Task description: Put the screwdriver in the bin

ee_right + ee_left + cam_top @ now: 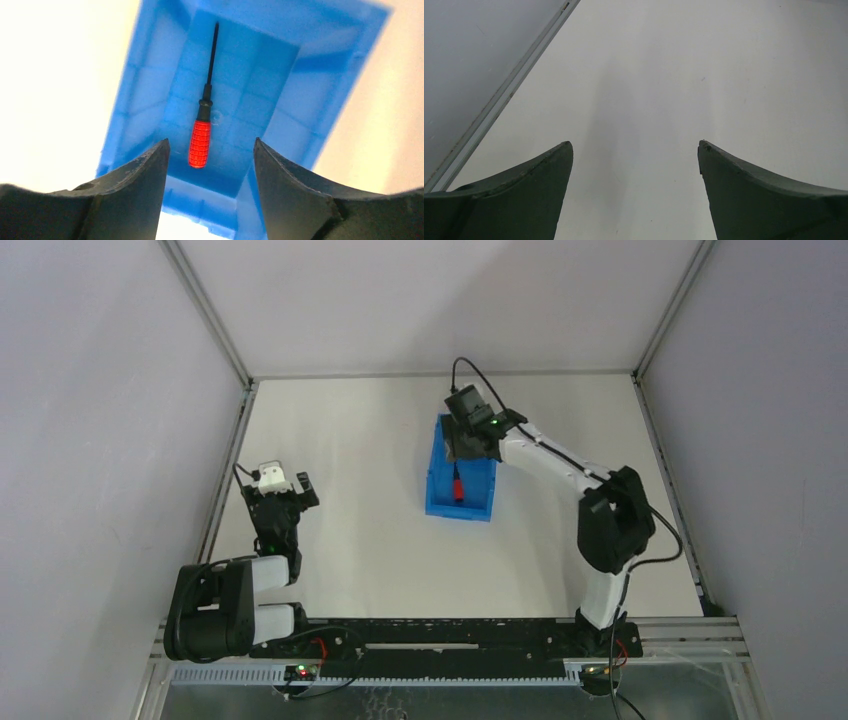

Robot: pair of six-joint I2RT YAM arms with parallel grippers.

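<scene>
White matte table, evenly lit. Pale grey panels close off left, far, right sides. Aluminium frame posts at far corners. Black rail along near edge.

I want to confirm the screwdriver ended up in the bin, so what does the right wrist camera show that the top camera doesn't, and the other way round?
Only the right wrist view: the screwdriver close up, with its ribbed red handle and thin black shaft, framed by the open right pincer. Only the top view: the left pincer over the table, well left of the bin. Both: the screwdriver lying lengthwise inside the blue bin, gripped by nothing.
</scene>
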